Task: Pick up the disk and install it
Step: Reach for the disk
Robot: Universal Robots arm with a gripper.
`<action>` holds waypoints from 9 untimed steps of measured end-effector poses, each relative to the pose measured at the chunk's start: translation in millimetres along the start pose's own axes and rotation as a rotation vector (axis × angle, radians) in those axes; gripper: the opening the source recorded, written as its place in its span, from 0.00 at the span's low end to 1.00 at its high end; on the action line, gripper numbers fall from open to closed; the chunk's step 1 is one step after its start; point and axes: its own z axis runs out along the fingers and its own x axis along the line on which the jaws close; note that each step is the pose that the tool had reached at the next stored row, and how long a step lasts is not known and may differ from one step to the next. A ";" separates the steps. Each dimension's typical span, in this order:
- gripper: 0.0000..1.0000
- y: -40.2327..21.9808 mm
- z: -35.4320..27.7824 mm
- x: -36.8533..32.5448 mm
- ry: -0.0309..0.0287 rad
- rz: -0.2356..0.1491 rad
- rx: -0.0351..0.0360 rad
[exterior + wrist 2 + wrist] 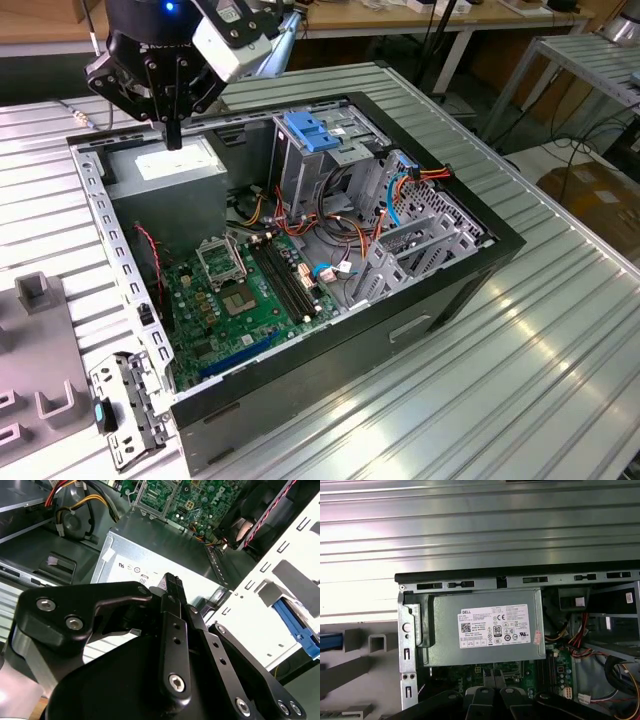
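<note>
Above the boxy grey metal power supply [160, 172], slim black gripper [173, 140]

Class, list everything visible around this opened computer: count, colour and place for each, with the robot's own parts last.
open desktop computer case: one, black, on the ribbed metal table.
boxy metal power supply: one, grey with white label, in a case corner.
flat motherboard: one, green, on the case floor.
ribbed plastic latch piece: one, light blue, atop the drive cage.
thin cables: several, orange, red, yellow, blue, beside the cage.
disk: one, blue rail showing, on the grey fixture outside the case.
metal bracket: one, silver with teal tab, on the table beside the case.
gripper: one, black, shut and empty, above the power supply.
</note>
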 end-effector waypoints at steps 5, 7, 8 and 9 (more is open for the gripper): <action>0.11 -0.2 -0.1 3.5 0.0002 0.000 0.0000; 0.11 -0.3 -0.1 4.7 0.0004 0.000 0.0001; 0.11 -0.4 -0.1 5.2 0.0004 0.000 0.0000; 0.11 -0.5 -0.1 6.1 0.0006 0.000 0.0001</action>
